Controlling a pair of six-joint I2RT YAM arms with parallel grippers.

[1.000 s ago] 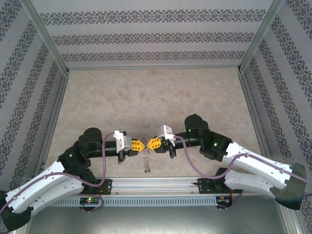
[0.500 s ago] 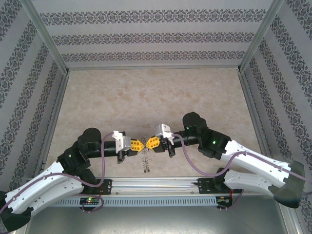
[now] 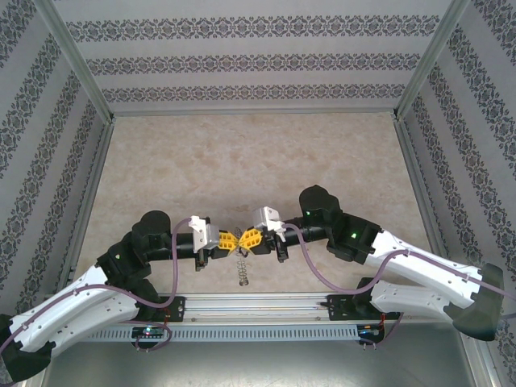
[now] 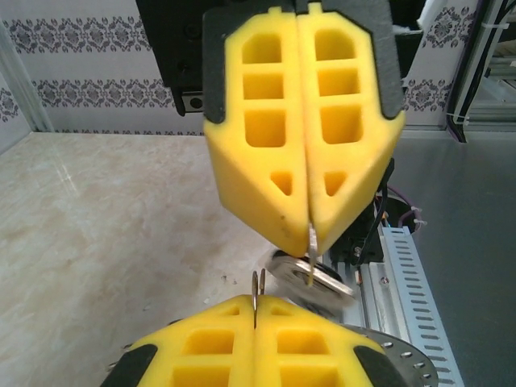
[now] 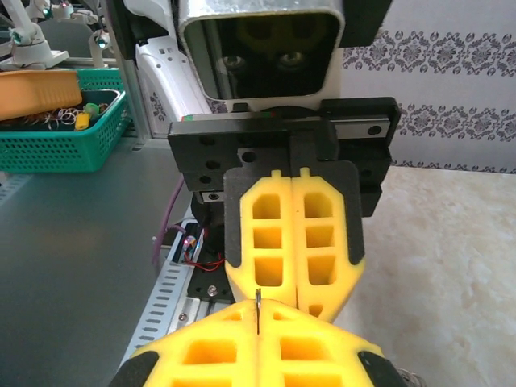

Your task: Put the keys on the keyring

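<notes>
Over the marbled tabletop [image 3: 242, 161], the left gripper [image 4: 256, 313] pinched what seemed the key [image 4: 256, 284]. The right gripper [image 4: 308, 230] clamped the keyring [image 4: 324, 282], dangling under its tips. Light, stiff, slippery metal: gripping flat faces seemed safest.

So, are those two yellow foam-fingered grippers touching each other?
Apart. The left wrist view shows beige table between the right gripper above and the left gripper below.
</notes>
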